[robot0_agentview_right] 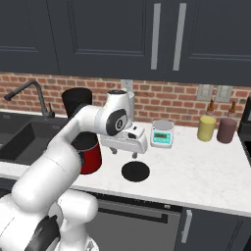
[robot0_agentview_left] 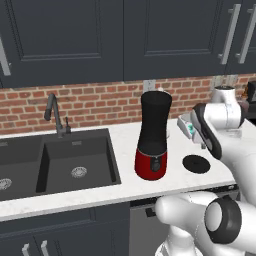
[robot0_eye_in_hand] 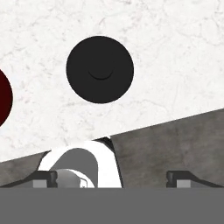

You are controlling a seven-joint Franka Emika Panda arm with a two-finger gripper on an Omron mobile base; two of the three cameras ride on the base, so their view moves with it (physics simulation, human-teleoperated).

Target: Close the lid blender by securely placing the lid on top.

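Observation:
The blender (robot0_agentview_left: 152, 135) stands on the white counter, a tall black jar on a glossy red base, with its top uncovered. To its right the lid (robot0_agentview_left: 196, 163), a flat black disc, lies flat on the counter. In the right base view my arm covers most of the blender (robot0_agentview_right: 91, 156), and the lid (robot0_agentview_right: 135, 171) lies just below my gripper (robot0_agentview_right: 124, 153). The gripper hangs over the counter, pointing down, open and empty. In the hand view the lid (robot0_eye_in_hand: 99, 69) sits ahead of the gripper (robot0_eye_in_hand: 112, 178), whose fingertips (robot0_eye_in_hand: 44, 178) stand wide apart, and the blender's red base (robot0_eye_in_hand: 3, 98) shows at the left edge.
A white kitchen scale (robot0_agentview_right: 163, 133) stands behind the lid near the brick wall. A yellow canister (robot0_agentview_right: 207, 128) and a maroon canister (robot0_agentview_right: 226, 130) stand at the right. A black sink (robot0_agentview_left: 60, 162) with a faucet (robot0_agentview_left: 56, 116) lies left of the blender. The counter's front edge (robot0_eye_in_hand: 166, 122) is close.

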